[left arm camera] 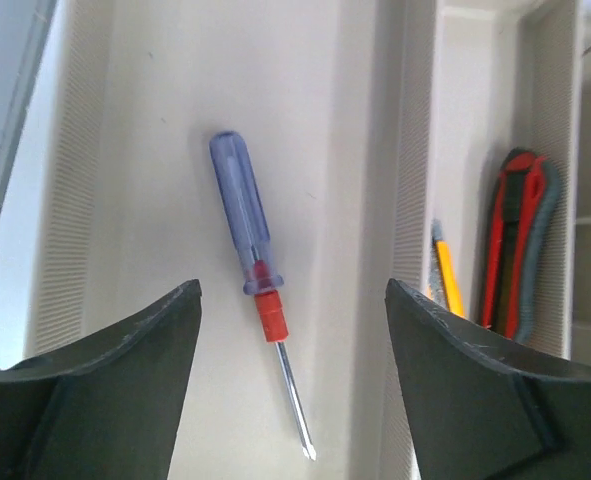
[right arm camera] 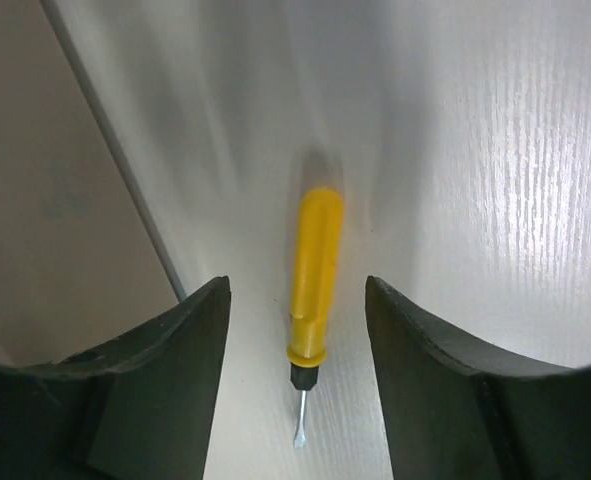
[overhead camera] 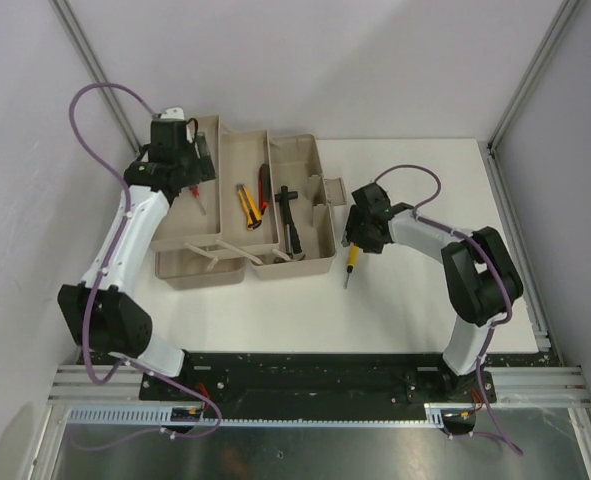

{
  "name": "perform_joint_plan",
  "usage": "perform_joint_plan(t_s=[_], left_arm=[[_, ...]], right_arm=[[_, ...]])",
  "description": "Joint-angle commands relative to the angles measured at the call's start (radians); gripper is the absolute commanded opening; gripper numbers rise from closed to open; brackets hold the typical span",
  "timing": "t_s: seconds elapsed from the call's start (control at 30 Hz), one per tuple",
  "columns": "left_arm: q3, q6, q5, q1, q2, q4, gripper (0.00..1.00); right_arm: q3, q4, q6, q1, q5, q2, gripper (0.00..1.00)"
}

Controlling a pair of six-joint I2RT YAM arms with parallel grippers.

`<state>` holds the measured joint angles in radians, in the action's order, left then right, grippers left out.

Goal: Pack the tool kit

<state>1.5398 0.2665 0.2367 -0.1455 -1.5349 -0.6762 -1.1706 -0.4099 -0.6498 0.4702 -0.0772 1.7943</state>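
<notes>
The beige tool kit [overhead camera: 237,158] lies open on the white table, its trays spread out. My left gripper [overhead camera: 182,165] hovers over the leftmost tray [left arm camera: 145,150] and is open [left arm camera: 291,290]. A blue-handled screwdriver with a red collar [left arm camera: 247,240] lies loose on the tray floor between and beyond its fingers. My right gripper [overhead camera: 361,236] is just right of the box, open [right arm camera: 295,285]. Its fingers stand either side of a yellow screwdriver [right arm camera: 315,270] lying on the table [overhead camera: 351,262], with a gap on both sides.
In the middle trays lie a yellow-handled tool [overhead camera: 246,205], a red-handled tool [overhead camera: 265,183] and a black hammer [overhead camera: 288,215]. The box's side wall [right arm camera: 55,200] runs close to the left of my right gripper. White walls and metal posts enclose the table [overhead camera: 415,300].
</notes>
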Motion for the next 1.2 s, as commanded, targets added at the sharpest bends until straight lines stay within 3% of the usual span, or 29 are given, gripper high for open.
perform_joint_plan(t_s=[0.0, 0.5, 0.77, 1.0, 1.17], left_arm=[[0.072, 0.026, 0.032, 0.004, 0.113, 0.011, 0.81], [0.059, 0.018, -0.04, 0.004, 0.208, 0.013, 0.99], [0.073, 0.0, -0.19, 0.004, 0.212, 0.013, 0.99], [0.073, -0.003, -0.445, -0.008, 0.205, 0.03, 0.99], [0.048, -0.046, -0.56, -0.093, 0.21, 0.064, 0.99]], right_arm=[[-0.069, -0.03, 0.006, 0.018, -0.086, 0.047, 0.58], [-0.14, -0.127, 0.008, 0.053, -0.172, 0.153, 0.32], [-0.147, -0.142, 0.014, 0.049, -0.158, 0.115, 0.03], [-0.147, -0.141, 0.047, 0.002, -0.105, -0.034, 0.0], [-0.147, -0.105, 0.082, -0.059, 0.003, -0.202, 0.0]])
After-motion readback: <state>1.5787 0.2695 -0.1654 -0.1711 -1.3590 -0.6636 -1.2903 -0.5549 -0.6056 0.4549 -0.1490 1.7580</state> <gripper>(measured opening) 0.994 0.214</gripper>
